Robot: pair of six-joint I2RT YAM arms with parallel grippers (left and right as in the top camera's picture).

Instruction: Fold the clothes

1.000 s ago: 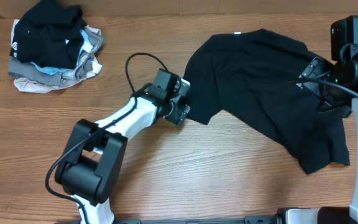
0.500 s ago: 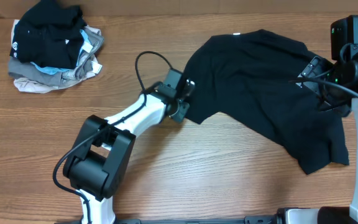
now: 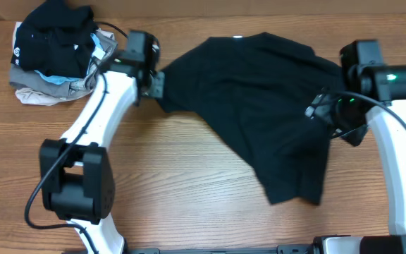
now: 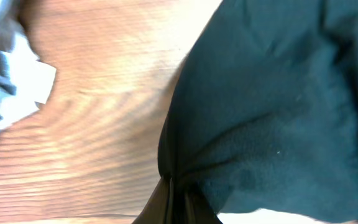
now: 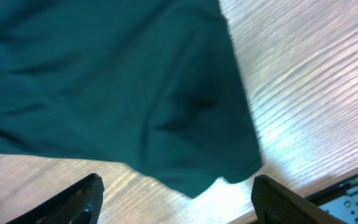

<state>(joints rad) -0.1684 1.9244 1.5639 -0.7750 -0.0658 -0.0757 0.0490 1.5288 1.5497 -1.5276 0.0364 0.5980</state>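
A black T-shirt (image 3: 252,106) lies spread across the middle of the wooden table (image 3: 189,183). It runs from the back left down to a hem at the front right. My left gripper (image 3: 156,77) is shut on the shirt's left edge. In the left wrist view the black cloth (image 4: 272,106) bunches into the shut left gripper (image 4: 169,186). My right gripper (image 3: 321,111) hovers over the shirt's right side. In the right wrist view the right gripper (image 5: 178,182) is open, and the shirt's corner (image 5: 185,124) lies just ahead of the fingers, with nothing between them.
A pile of other clothes (image 3: 58,53), black, white and beige, sits at the table's back left corner, close to my left gripper. Its pale cloth (image 4: 11,93) shows at the left of the left wrist view. Bare wood stretches along the front.
The left gripper has shut on the shirt's edge and swung to the back left, dragging the shirt leftward. The right arm has moved left with it, still open.
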